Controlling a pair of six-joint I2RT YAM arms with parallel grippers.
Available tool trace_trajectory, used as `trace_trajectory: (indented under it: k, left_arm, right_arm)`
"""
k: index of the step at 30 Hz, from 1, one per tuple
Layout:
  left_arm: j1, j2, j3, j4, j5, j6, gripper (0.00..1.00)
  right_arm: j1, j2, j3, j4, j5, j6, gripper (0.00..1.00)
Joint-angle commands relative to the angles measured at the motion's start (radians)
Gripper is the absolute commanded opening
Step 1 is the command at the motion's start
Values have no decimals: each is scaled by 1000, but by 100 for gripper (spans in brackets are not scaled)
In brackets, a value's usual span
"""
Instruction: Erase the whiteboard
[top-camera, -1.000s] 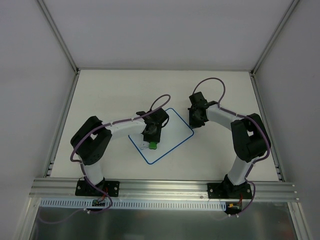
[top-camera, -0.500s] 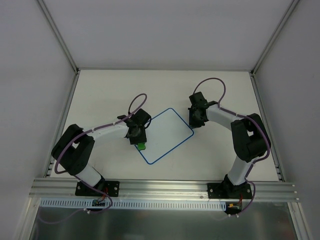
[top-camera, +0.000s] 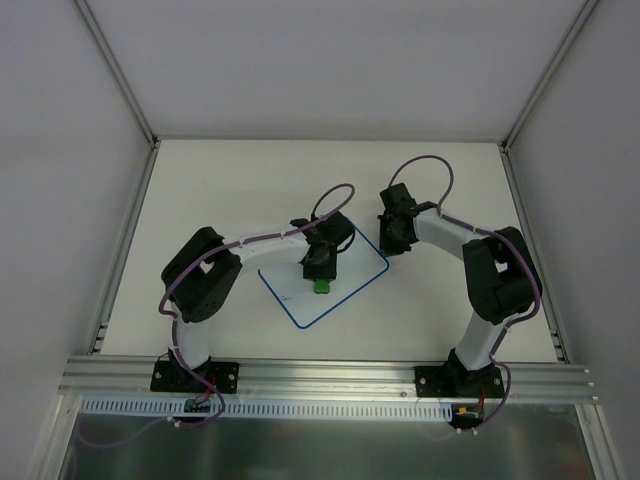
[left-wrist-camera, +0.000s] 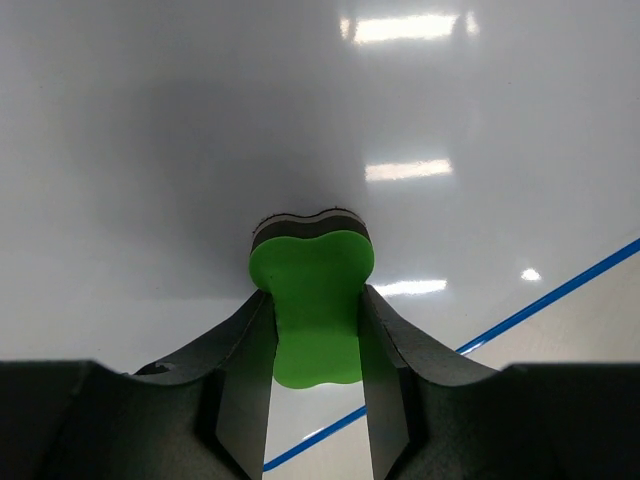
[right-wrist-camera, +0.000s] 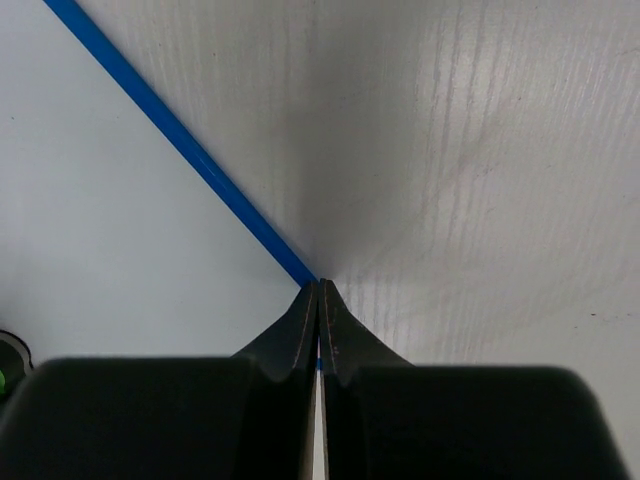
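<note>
At mid whiteboard (top-camera: 352, 272), wiping is in hand.
Left claw (top-camera: 320, 274) grasps the green eraser (left-wrist-camera: 312, 290); right claw (right-wrist-camera: 318, 300), clenched empty, touches the board's rim. Next probably calls for a pressed sweep.

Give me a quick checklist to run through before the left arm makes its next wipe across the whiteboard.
1. Eraser grip: ok. The left gripper is shut on the green eraser, which sits centred in it.
2. Felt side down: ok. The eraser's dark layer faces the whiteboard.
3. Contact with the board: cannot tell, though no gap shows in the left wrist view.
4. Board steadied: probably ok. The right gripper is shut and sits at the blue rim.
5. Marks left to erase: cannot tell. The surface around the eraser looks clean, and the rest is too small to judge from above.
</note>
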Motion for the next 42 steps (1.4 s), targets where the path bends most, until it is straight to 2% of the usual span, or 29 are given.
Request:
trace_trajectory:
  k: [1,6,13,15,19,24,32,42]
  left_arm:
    - [-23,82,-9,-13,71,-5,0]
    - [24,-48,-130,-39,20,-68,0]
    - [208,-260,-400,-47,-19,-53,0]
    - [250,-294,-419,-44,-18,-25,0]
    - [250,-265,-362,-39,0,38,0]
    - [181,-230,-334,-24,56,63,0]
    - [-4,-208,-313,-1,135,18,0]
    - [-86,-132,-224,42,142,107,0]
  right_arm:
    - [-8,-3,-27,-54,26,5,0]
    - [-14,0,-23,-54,20,5,0]
    - [-19,-2,-19,-53,18,5,0]
    - [-19,2,-17,-53,20,5,0]
    - [-22,12,-7,-53,13,7,0]
    - [-27,2,-8,-54,17,4,0]
    - [-33,9,-4,-51,7,7,0]
    - [-34,28,16,-49,7,-4,0]
